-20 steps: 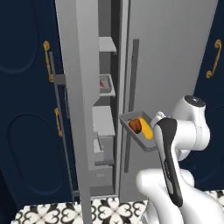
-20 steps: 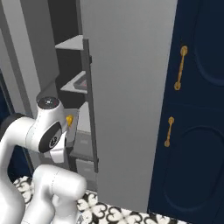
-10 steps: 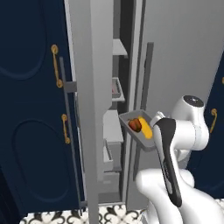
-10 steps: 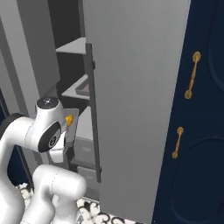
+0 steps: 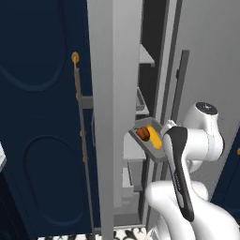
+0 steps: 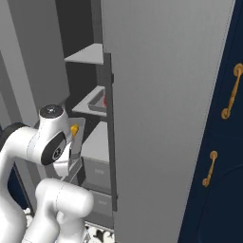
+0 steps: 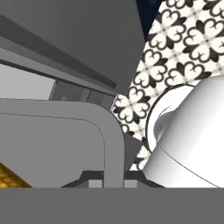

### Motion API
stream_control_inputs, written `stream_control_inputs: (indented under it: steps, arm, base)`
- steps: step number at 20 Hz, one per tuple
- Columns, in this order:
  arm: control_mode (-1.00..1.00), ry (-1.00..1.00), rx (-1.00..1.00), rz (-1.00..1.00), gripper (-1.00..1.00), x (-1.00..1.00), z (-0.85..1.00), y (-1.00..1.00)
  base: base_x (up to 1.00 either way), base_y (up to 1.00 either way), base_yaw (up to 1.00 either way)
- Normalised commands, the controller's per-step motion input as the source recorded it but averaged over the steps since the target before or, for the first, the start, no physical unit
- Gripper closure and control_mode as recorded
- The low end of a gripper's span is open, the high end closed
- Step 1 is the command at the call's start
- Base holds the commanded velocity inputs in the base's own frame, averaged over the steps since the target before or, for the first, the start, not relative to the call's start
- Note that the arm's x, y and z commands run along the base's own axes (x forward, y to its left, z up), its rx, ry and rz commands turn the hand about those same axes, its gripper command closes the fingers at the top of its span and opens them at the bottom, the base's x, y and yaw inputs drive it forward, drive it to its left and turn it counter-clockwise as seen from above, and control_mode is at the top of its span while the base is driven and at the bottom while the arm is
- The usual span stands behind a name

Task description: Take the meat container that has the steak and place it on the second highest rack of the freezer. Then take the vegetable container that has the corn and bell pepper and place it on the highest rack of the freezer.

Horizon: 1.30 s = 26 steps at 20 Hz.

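place: kitchen | evidence: open freezer (image 6: 161, 95), navy cabinets (image 5: 42, 117) with gold handles (image 6: 231, 91), patterned tile floor (image 7: 183, 39)

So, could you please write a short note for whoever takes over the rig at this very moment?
Gripper: shut on the vegetable container, pinching its rim, held tilted in front of the open freezer.
Vegetable container: carries the corn and the bell pepper.
Meat container: already on the second highest rack, with the steak inside.
Done: the meat step.
Left: lift the vegetable container onto the highest rack and let go. Probably mind the door edge and the tilt.
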Motion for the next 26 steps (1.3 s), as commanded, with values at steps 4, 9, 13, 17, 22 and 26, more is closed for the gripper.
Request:
stream_control_inputs:
  steps: [4,9,13,17,22,26]
  arm:
    - [1.0,0.0,0.0,0.0,1.0,0.0,0.0,0.0]
    - [-1.0,-0.08,0.0,-0.01,1.0,0.21,0.17,0.0]
    - [-1.0,-0.33,0.0,-0.15,1.0,0.33,1.0,-0.02]
    - [-1.0,-0.34,0.0,-0.22,1.0,0.58,1.0,0.05]
    - [-1.0,-0.33,0.0,-0.07,1.0,0.41,1.0,0.01]
    - [-1.0,-0.16,0.0,0.0,1.0,0.77,1.0,0.0]
  base:
    - [0.22,0.0,-0.03]
    - [0.01,0.02,-0.02]
    - [0.0,0.0,0.0]
    - [0.0,0.0,0.0]
    - [0.0,0.0,0.0]
    - [0.0,0.0,0.0]
